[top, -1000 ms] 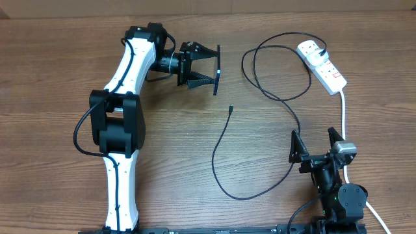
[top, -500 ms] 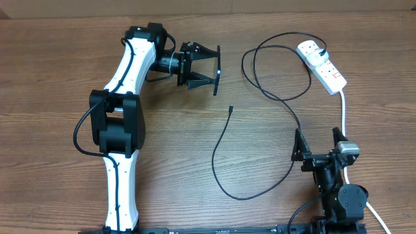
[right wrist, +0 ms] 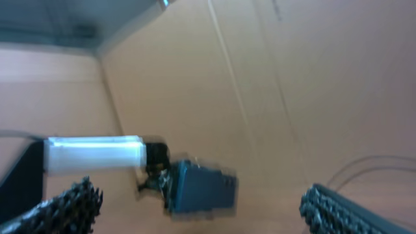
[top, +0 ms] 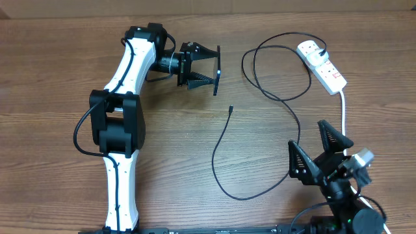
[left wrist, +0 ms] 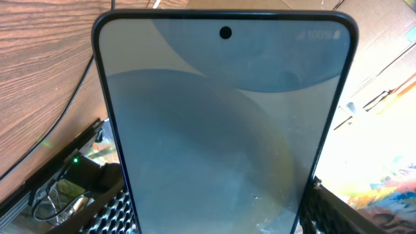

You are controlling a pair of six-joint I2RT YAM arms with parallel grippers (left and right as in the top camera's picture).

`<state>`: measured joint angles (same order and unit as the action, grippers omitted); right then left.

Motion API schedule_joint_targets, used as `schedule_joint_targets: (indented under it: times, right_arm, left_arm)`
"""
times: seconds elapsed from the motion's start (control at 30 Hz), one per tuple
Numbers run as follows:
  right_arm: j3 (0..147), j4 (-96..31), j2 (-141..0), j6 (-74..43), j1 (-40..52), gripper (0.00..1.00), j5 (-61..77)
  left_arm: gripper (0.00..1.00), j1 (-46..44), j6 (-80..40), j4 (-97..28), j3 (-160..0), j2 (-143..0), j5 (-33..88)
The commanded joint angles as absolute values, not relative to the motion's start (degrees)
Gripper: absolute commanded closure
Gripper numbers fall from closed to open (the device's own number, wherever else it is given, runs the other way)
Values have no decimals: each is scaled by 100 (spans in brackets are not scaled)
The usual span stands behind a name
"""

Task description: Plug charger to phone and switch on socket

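Right tool [top: 305,132] has risen and tilted since a second ago. It is spread wide and empty, not yet lined up on the charger [top: 216,151], whose connector end lies loose on the tabletop [top: 58,71] between the arms. Left tool [top: 216,63] clamps the phone [left wrist: 221,130] by its long edges, leaving an end free for plugging. The socket [top: 323,65] sits far right, well apart.
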<state>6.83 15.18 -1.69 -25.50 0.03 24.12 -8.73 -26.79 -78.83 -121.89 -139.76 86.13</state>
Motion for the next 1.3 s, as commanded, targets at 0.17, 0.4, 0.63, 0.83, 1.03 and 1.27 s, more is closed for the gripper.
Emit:
schedule_joint_targets:
  times: [0.17,0.4,0.63,0.83,1.03,1.27]
  right_arm:
    - [4521,-2213,-2976,-1007,-1,0,3277]
    - [5133,-832,-4783,-1977,93,0,5448]
    - [6637,-3234,-6567,-1562,1774,0,1761]
    - [8202,-4681,-7961,-2182,3267,0,-1175]
    - [8329,-4333,-8654,-3127,3852,0,-1610]
    - [8326,-4209,-8945,-3671,3846,0,-1957]
  left_arm:
    - [39,-832,-2617,-7885,-12359,-13992,8853]
    - [39,-834,-2617,-7887,-12359,-13992,8831]
    - [39,-843,-2842,-7953,-12359,-13992,8455]
    - [39,-954,-3048,-7902,-12359,-13992,8036]
    - [38,-1061,-3269,-7870,-12359,-13992,8064]
    - [39,-1092,-3391,-7885,-12359,-13992,8230]
